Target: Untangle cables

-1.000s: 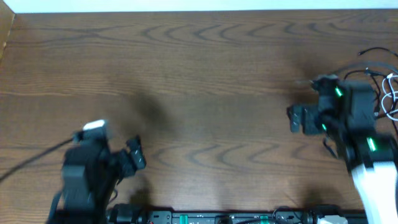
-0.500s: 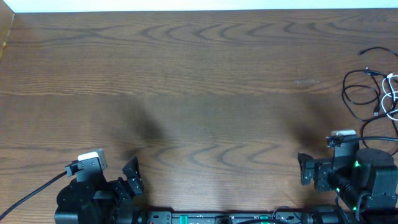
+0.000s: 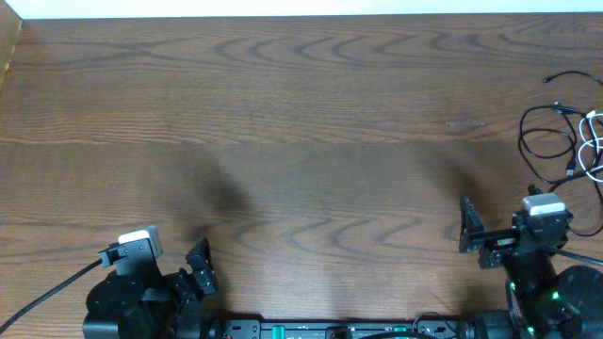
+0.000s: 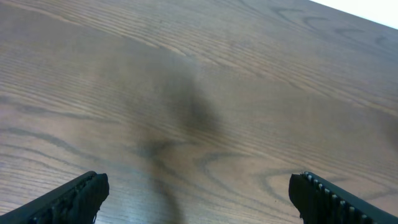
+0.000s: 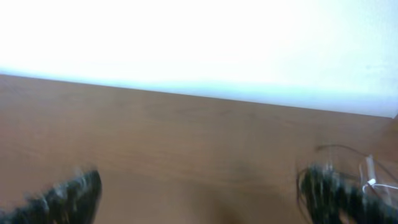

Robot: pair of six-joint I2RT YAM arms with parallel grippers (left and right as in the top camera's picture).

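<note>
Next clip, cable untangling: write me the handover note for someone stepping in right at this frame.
Left gripper: open, empty, raised over the near left of the table.
Right gripper: open, empty, at the near right, short of the cables.
Cables: black loops and a white one bunched at the table's right edge, partly out of frame.
Done: no cable laid out apart yet.
Left: pick the bunch apart; the right arm is nearer.
</note>
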